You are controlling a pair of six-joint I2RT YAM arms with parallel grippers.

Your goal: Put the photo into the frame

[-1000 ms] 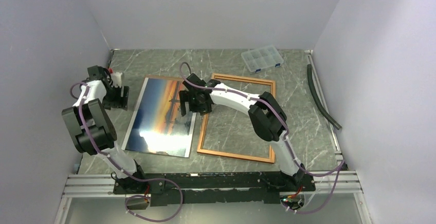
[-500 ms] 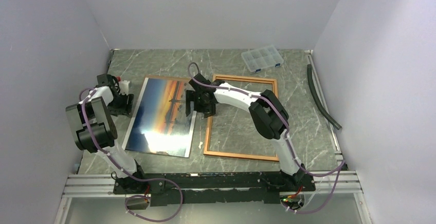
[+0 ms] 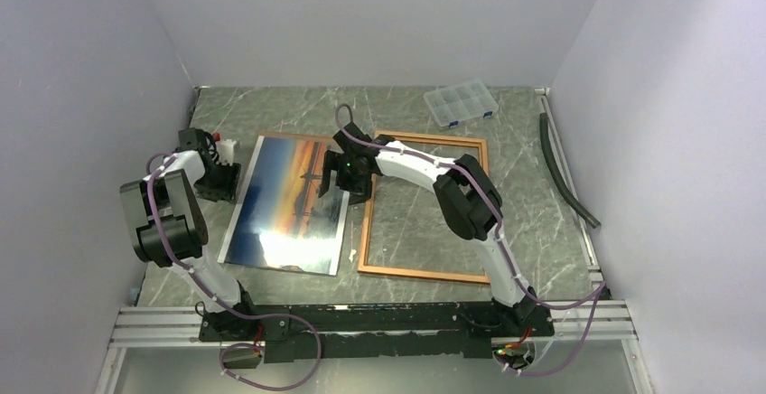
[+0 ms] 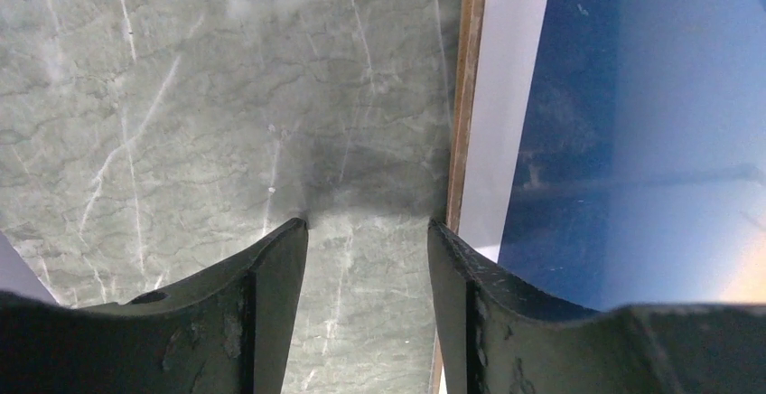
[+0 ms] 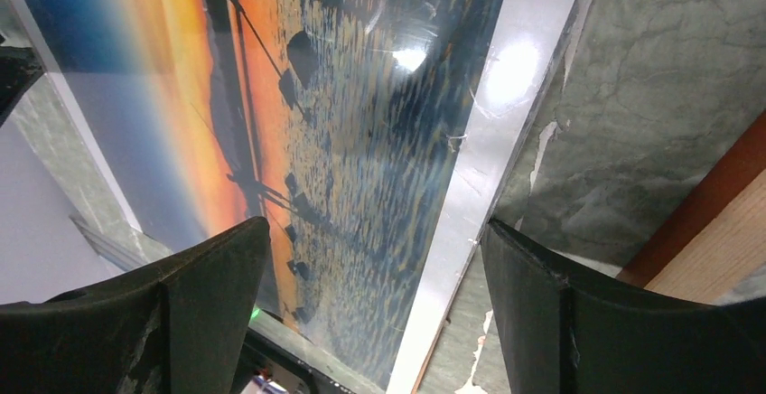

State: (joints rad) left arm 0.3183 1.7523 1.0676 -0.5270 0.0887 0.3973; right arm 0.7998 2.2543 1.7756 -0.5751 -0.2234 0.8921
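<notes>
Photo [image 3: 287,204], a large glossy rectangular print of an orange sunset over blue water, lies face up on the grey-green marble table [image 3: 271,109], just left of the frame [image 3: 420,274], a large rectangle with a thin reddish-brown wooden border. From the top, the left gripper [image 3: 219,180] sits at the photo's left edge towards the far end. The right gripper [image 3: 348,177] is over the photo's right edge, beside the frame's far left corner. A small clear plastic compartment box [image 3: 461,103] stands far right, and a dark hose [image 3: 565,173] lies along the right side.

In the left wrist view, the left gripper [image 4: 368,224] has its fingers spread with only bare table between them. One fingertip [image 4: 447,240] is at the thin brown backing board [image 4: 467,96] that shows beside the photo's [image 4: 632,141] white margin.

In the right wrist view, the right gripper [image 5: 372,227] has its fingers wide apart, straddling the photo's [image 5: 343,141] white right margin and holding nothing. The frame [image 5: 723,222] shows at the right.
</notes>
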